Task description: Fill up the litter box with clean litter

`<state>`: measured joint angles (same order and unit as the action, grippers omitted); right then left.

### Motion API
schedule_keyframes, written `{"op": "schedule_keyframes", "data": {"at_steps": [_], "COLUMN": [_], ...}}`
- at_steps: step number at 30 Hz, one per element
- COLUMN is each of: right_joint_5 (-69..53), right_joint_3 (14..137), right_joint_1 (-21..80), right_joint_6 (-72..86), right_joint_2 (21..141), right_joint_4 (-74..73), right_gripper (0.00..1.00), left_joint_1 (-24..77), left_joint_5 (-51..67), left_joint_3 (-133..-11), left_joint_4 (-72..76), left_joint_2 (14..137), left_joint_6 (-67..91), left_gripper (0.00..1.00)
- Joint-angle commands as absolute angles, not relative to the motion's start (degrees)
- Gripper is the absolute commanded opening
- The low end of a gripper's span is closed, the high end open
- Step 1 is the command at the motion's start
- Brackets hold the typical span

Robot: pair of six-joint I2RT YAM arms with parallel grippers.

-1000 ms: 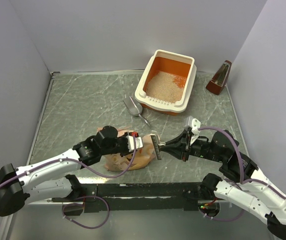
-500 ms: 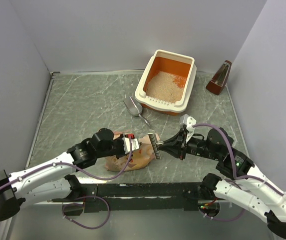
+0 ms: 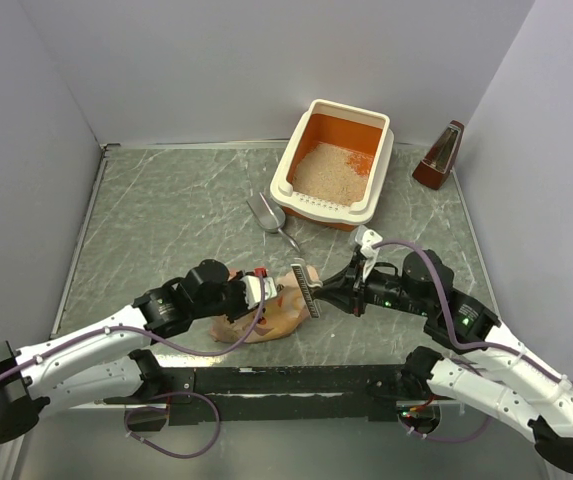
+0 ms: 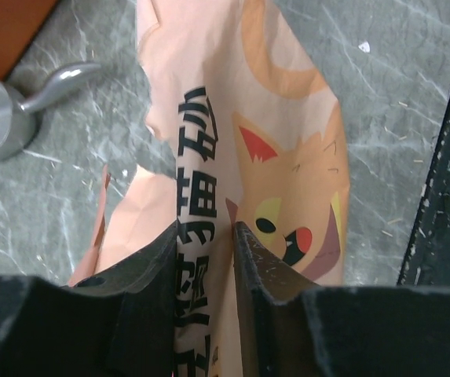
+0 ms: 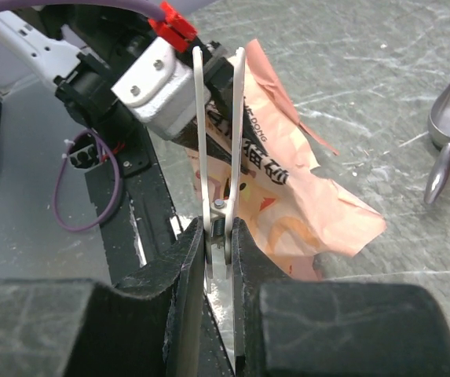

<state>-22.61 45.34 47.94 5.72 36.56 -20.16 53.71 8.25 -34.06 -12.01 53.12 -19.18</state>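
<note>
Bag: thin printed plastic, crumpled, lying near the front edge of the table betw. both arms. Judged limp, slippery, apt to sag; best taken at a gathered fold near the mouth, w/ 2nd support. L gripper pinches 1 fold of the bag. R gripper is clamped on a white clip, its 2 arms at the bag top; contact unclear. Box sits at the back, just right of centre, part-filled w/ litter, well apart from the bag; scoop lies between. Open room lies left of the box; rim needs clearing.
</note>
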Motion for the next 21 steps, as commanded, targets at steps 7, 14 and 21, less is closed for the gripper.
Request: {"op": "schedule_keyframes", "data": {"at_steps": [7, 14, 21], "right_joint_5": [-20.4, -29.9, -43.4], "right_joint_3": [49.2, 49.9, 47.6], "right_joint_1": [47.2, 44.7, 39.9], "right_joint_6": [3.9, -3.9, -10.3], "right_joint_2": [42.0, 49.0, 51.3], "right_joint_4": [-11.4, -5.8, 3.1], "right_gripper": [0.0, 0.0, 0.0], "left_joint_1": [53.9, 53.8, 53.8], "left_joint_5": [8.1, 8.0, 7.6], "left_joint_3": [-36.4, -37.1, -37.1], "left_joint_4": [-23.1, -25.0, -23.3], "left_joint_2": [50.5, 49.0, 49.1], "left_joint_6": [-17.1, -17.7, -17.3], "left_gripper": [0.16, 0.01, 0.01]}}
